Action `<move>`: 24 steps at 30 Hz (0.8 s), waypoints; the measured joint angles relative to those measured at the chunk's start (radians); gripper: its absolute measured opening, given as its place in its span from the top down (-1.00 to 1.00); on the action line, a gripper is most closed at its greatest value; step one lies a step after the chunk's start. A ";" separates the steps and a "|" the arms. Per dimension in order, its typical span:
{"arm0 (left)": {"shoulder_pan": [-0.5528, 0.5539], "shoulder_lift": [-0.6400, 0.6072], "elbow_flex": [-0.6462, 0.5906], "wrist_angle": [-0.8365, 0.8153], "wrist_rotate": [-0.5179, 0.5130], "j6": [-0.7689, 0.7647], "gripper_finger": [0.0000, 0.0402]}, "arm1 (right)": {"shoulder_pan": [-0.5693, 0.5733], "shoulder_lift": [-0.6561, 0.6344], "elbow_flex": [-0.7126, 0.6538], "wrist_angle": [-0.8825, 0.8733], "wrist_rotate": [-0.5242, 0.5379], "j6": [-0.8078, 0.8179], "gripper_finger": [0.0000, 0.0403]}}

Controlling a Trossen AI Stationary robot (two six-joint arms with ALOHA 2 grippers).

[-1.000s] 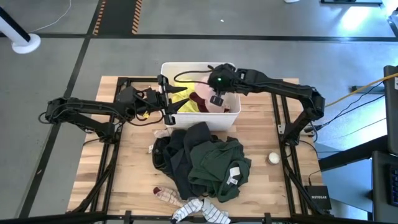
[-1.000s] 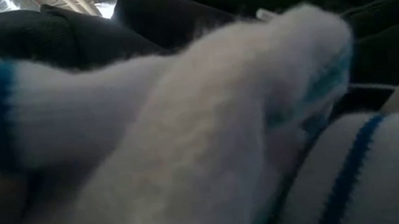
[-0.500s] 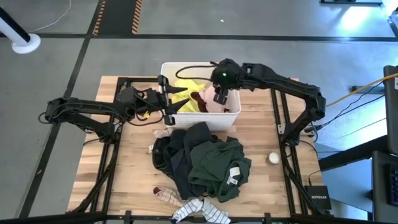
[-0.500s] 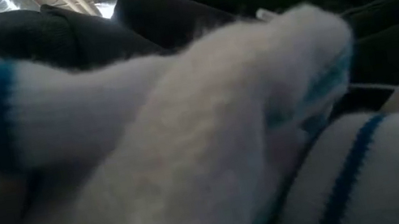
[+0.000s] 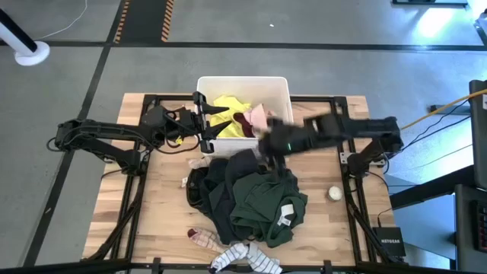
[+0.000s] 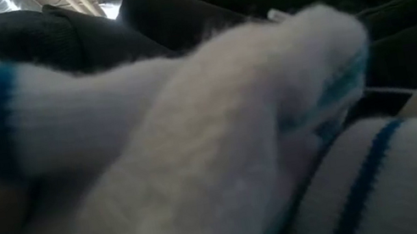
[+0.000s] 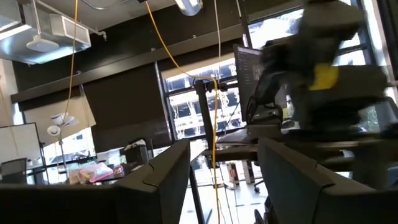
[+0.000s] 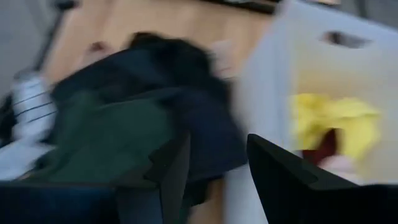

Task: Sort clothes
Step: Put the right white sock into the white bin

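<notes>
1. Right gripper over the near edge of the white bin, blurred from fast moving, fingers spread apart and holding nothing.
2. Just beyond those fingertips: the pile of dark clothes, black on one side, dark green on the other.
3. Behind the fingers, inside the bin: the yellow garment, the maroon piece and the pale pink piece.
4. Left gripper waiting at the bin's side, fingers wide apart and empty, fingertips past the bin wall, over the yellow garment.
5. Farther past the pile, at the table's near edge: the striped sock, so close to the low camera that it fills much of that view.
6. Step in hand, most likely: going for the next piece after a drop in the bin.
7. Next move, probably: fingers down onto the top of the pile, pinch only one piece, lift it free of the others.
</notes>
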 joint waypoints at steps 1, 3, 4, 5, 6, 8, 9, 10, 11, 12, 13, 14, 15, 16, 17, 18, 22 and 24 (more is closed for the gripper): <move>0.000 0.000 0.000 -0.004 0.000 -0.003 0.09 | 0.037 0.001 -0.001 -0.015 -0.001 0.020 0.12; 0.000 -0.003 0.000 -0.022 0.000 -0.005 0.09 | 0.108 0.001 -0.024 -0.020 0.002 0.073 0.12; 0.000 -0.007 0.000 -0.037 0.000 -0.005 0.09 | 0.140 0.001 -0.041 -0.015 0.003 0.110 0.12; -0.001 -0.013 0.000 -0.050 0.000 -0.009 0.09 | 0.170 0.001 -0.058 -0.016 0.003 0.151 0.12; -0.001 -0.019 0.000 -0.066 0.000 -0.018 0.09 | 0.199 0.002 -0.075 -0.020 0.003 0.198 0.12; -0.001 -0.038 0.000 -0.100 0.000 -0.033 0.09 | 0.257 0.003 -0.116 -0.014 0.005 0.297 0.12; -0.001 -0.050 0.000 -0.121 0.000 -0.042 0.09 | 0.283 0.002 -0.143 0.002 0.005 0.344 0.12; -0.001 -0.063 0.000 -0.142 0.000 -0.047 0.09 | 0.309 0.001 -0.172 0.024 0.005 0.390 0.12; -0.001 -0.076 0.000 -0.167 0.000 -0.051 0.09 | 0.333 0.001 -0.203 0.047 0.005 0.434 0.12; -0.001 -0.090 0.000 -0.188 0.000 -0.054 0.09 | 0.356 0.003 -0.233 0.072 0.005 0.477 0.12; -0.001 -0.104 0.000 -0.213 0.000 -0.060 0.09 | 0.377 0.003 -0.262 0.105 0.005 0.516 0.12; -0.001 -0.117 0.000 -0.237 0.000 -0.073 0.09 | 0.397 0.003 -0.294 0.151 0.006 0.552 0.12; -0.001 -0.131 0.000 -0.262 0.001 -0.086 0.09 | 0.415 0.003 -0.327 0.206 0.006 0.584 0.12; -0.001 -0.144 0.000 -0.290 0.005 -0.100 0.09 | 0.432 0.003 -0.363 0.267 0.005 0.613 0.12; -0.001 -0.154 0.000 -0.314 0.006 -0.103 0.09 | 0.448 0.003 -0.397 0.327 0.006 0.642 0.12; -0.001 -0.164 0.000 -0.337 0.006 -0.104 0.09 | 0.463 0.003 -0.434 0.398 0.014 0.674 0.12; -0.002 -0.202 0.000 -0.410 0.007 -0.097 0.09 | 0.509 0.017 -0.545 0.692 0.069 0.818 0.12; -0.001 -0.221 0.000 -0.440 0.007 -0.095 0.09 | 0.527 0.051 -0.561 0.769 0.085 0.881 0.12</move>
